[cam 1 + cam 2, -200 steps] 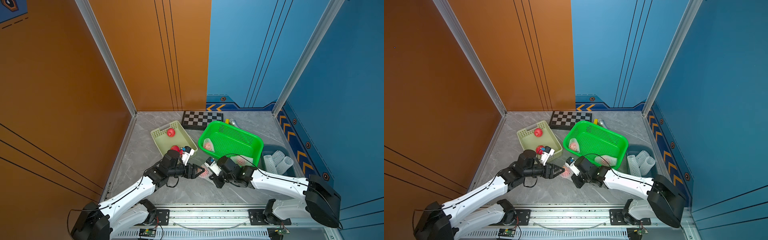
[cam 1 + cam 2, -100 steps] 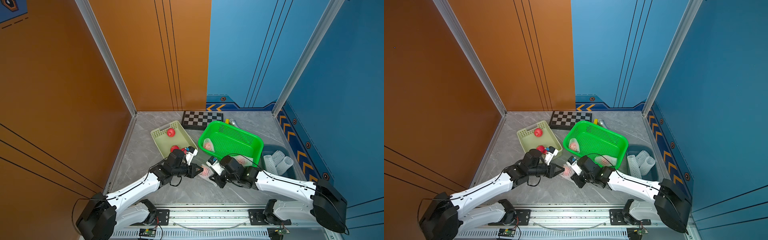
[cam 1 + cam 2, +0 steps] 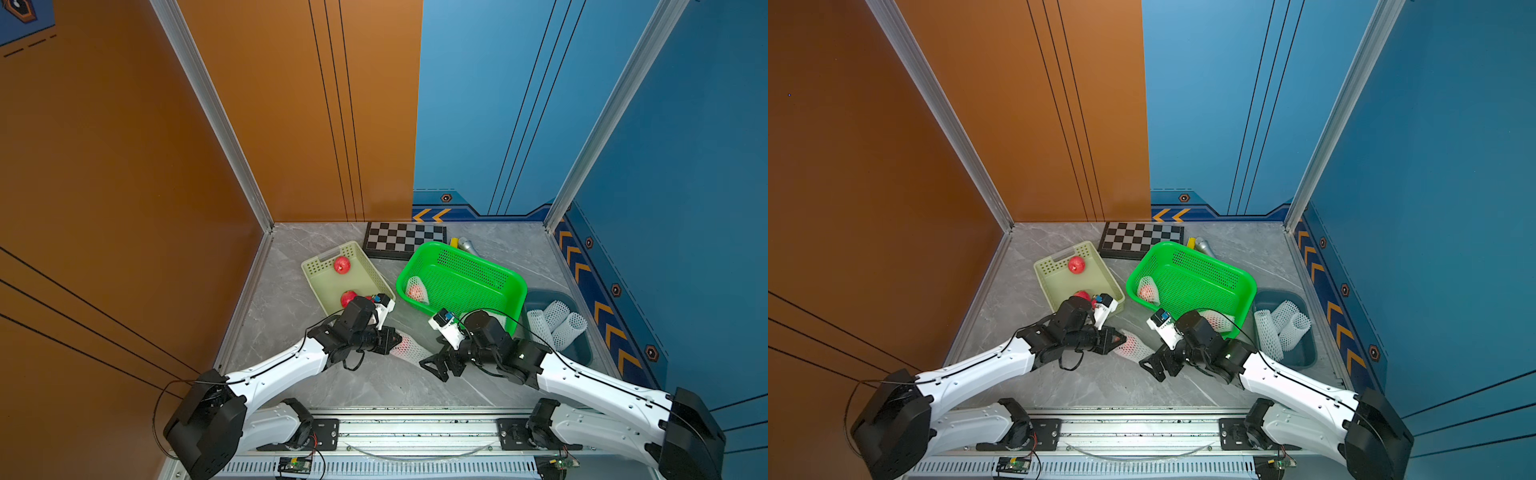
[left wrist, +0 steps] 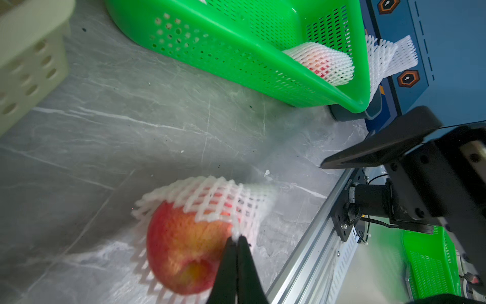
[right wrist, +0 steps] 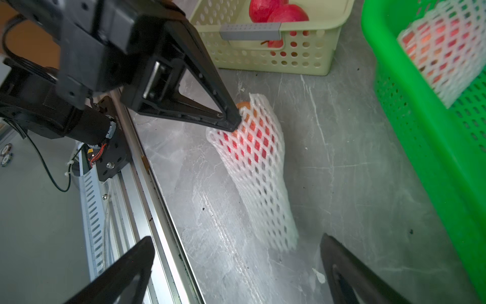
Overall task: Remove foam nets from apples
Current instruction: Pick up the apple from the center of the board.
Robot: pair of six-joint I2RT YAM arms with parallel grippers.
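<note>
Left tool pinches foam net edge | right tool spread, apart

No words, brand names or numbers could be read in any view. The only signs were painted marks. Two yellow chevrons pointed left on the dark band at the foot of the blue back wall. A row of orange chevrons ran along the foot of the blue side wall, with small hexagon badges set among them. Tiny print on the metal rail was too small to make out.
</note>
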